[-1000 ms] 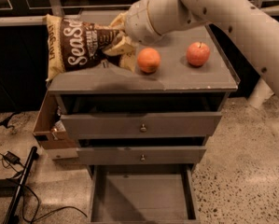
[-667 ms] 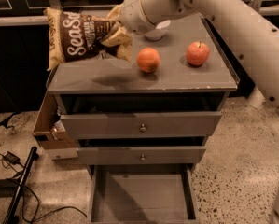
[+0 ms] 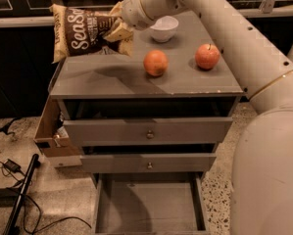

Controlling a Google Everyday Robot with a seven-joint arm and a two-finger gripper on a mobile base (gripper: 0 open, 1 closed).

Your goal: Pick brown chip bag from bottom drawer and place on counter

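I see the gripper (image 3: pixel 117 29) above the left rear of the counter (image 3: pixel 111 77), jaws pinching the brown chip bag (image 3: pixel 80 31) by its right end. The bag juts leftward, off the surface.

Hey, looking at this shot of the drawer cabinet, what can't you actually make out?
Camera view:
- Brown chip bag: its right end is covered by the gripper, which holds it above the counter.
- Counter: the right rear corner is hidden behind the arm.
- Bottom drawer: the front is cut off by the lower picture edge.
- Cardboard box at the cabinet's left: contents too dark and small.
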